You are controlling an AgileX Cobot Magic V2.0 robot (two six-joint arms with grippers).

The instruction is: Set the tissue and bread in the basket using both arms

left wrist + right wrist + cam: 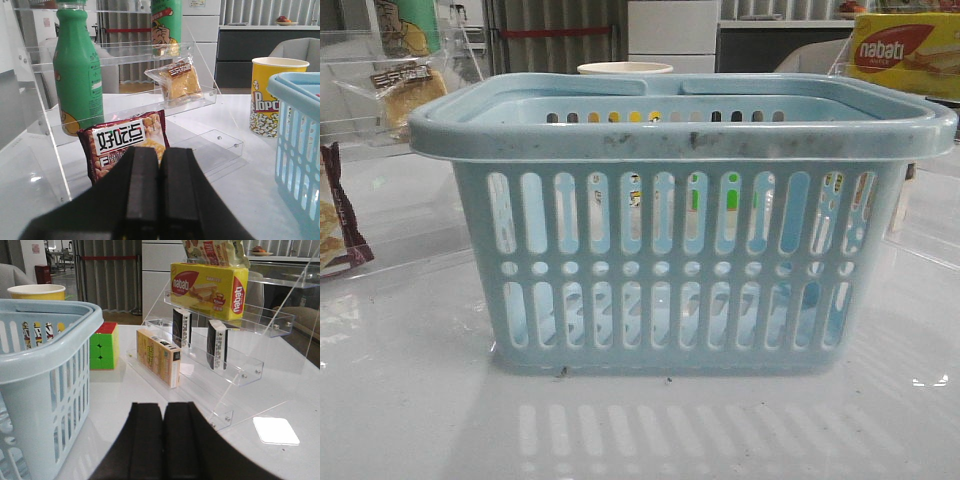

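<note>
We see the basket (680,230) standing upright at the middle of the white surface (420,420), its long axis running from 9 o'clock to 3 o'clock across the front view, rim up and both handles folded flat on the rim. Through its slots nothing of the task's goods can be made out inside.

At 10 o'clock from the basket stands a clear tiered shelf (200,95). The bread (181,82) rests on its middle tier, propped on edge in its clear bag, label strip uppermost and broad face turned toward the left arm. A green bottle (77,75) stands on the same shelf to one side, and a maroon-edged snack packet (125,145) leans on the lowest step below the bread. A yellow popcorn cup (272,97) stands on the surface behind the basket.

At 2 o'clock from the basket is a second clear shelf (240,365). Two small black packs stand on end on its middle tier, long axes vertical; we take the nearer one as the tissue (217,345). Above sits a yellow nabati box (207,287); below lies a pale carton (159,357), with a colour cube (104,346) beside it.

The left end effector (160,200) has its fingers pressed together on nothing, low before the snack packet. The right end effector (163,440) is likewise closed and empty, beside the basket.
</note>
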